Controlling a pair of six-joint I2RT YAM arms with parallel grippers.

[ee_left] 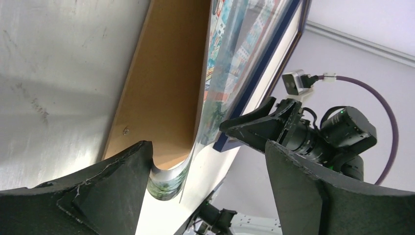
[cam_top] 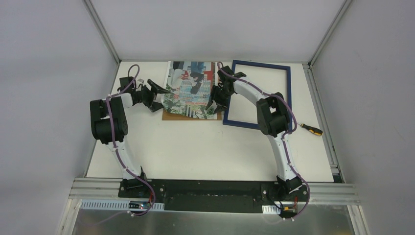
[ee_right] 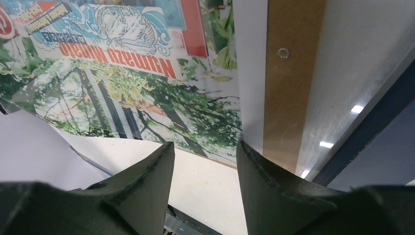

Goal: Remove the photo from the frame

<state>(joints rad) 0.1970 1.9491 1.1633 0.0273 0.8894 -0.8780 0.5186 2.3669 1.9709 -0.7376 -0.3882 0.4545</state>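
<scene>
The colourful photo (cam_top: 191, 90) lies on the brown backing board (cam_top: 169, 116), left of the dark-blue frame (cam_top: 288, 88), which lies flat with bare table showing through it. My left gripper (cam_top: 159, 96) is open at the photo's left edge. In the left wrist view the photo's near corner (ee_left: 169, 183) curls up off the board (ee_left: 166, 83) and touches one finger (ee_left: 122, 176). My right gripper (cam_top: 219, 103) is open and empty at the photo's right edge, between photo and frame. The right wrist view shows the photo (ee_right: 122, 73), a board strip (ee_right: 288, 88) and the frame's edge (ee_right: 377, 122) ahead of the open gripper (ee_right: 205, 147).
A screwdriver with a yellow-and-black handle (cam_top: 311, 129) lies on the table right of the frame. Metal rails (cam_top: 320, 112) border the white table at left, right and back. The right gripper (ee_left: 254, 127) shows in the left wrist view beyond the frame (ee_left: 274, 54).
</scene>
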